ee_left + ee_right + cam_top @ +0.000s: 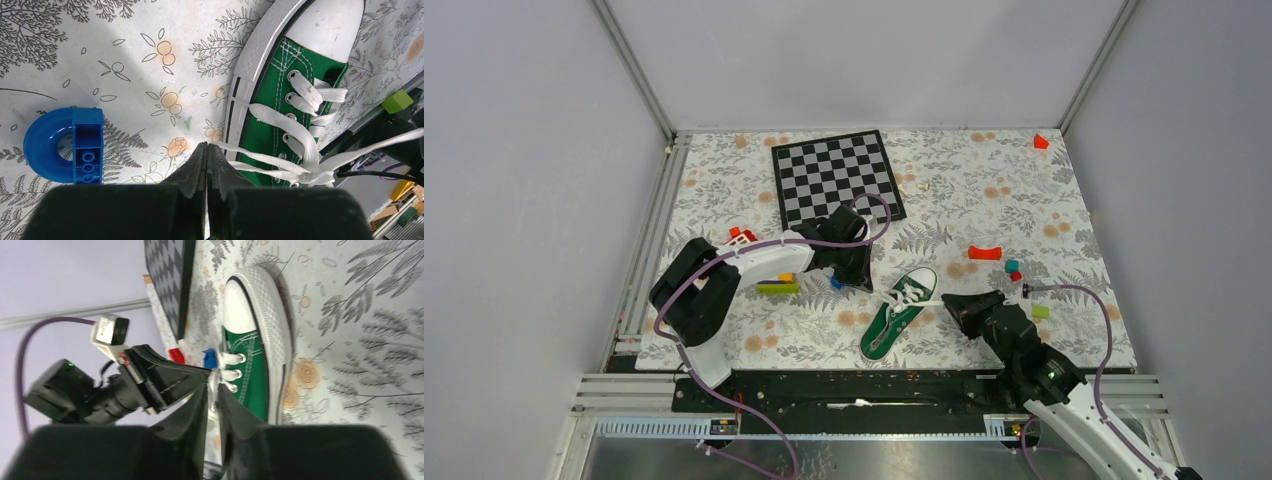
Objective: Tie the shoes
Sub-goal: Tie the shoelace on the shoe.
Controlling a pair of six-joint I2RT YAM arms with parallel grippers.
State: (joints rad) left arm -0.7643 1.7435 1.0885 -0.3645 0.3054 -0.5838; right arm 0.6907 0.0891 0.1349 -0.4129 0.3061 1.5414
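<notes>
The sneaker [900, 312] lies on its sole on the floral table [1034, 200], near the front edge, toe angled away from the arm bases and slightly right. It sits between the two claws. The left gripper [207, 150] is just beside the shoe's left side, fingers pressed together on the end of one white lace [260, 157]. That strand runs taut to the knot over the eyelets. The right gripper [212, 391] is at the shoe's other side, pinched on the second strand [375, 148] (seen as a white band stretched from the shoe to its fingers). A blue block [65, 145] lies near the left claw and the chessboard [836, 178] lies farther back
</notes>
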